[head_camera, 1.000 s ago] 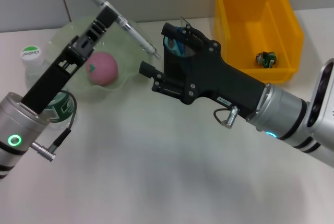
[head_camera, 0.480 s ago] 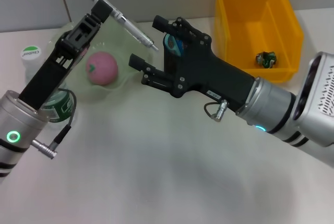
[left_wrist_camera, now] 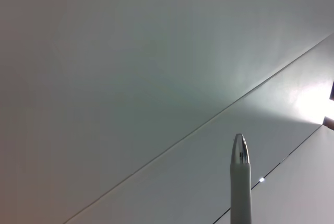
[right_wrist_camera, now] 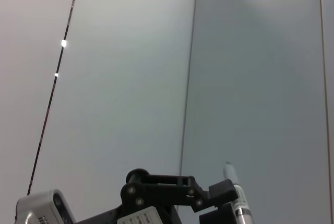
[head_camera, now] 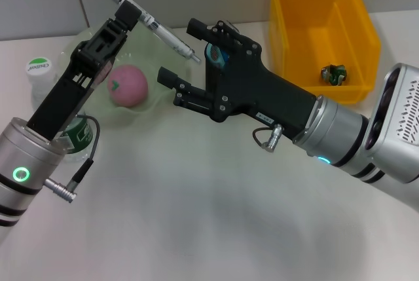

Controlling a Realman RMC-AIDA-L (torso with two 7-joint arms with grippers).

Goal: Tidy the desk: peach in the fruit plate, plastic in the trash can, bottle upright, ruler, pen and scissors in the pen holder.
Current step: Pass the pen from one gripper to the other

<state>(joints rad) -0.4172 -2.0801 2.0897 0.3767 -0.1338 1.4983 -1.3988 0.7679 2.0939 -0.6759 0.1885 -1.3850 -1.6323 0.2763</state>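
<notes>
Two grippers meet above the fruit plate (head_camera: 154,107): left gripper (head_camera: 128,14) pinches the pen (head_camera: 141,17) aloft, right gripper (head_camera: 186,55) gapes empty beside it, likely for handover.

Black hands, silver green-lit wrists

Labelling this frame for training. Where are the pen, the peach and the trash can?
pen (head_camera: 141,15), head view, on its barrel.
peach (head_camera: 127,85), head view, on its middle.
trash can (head_camera: 366,35), head view, on its right wall.
</notes>
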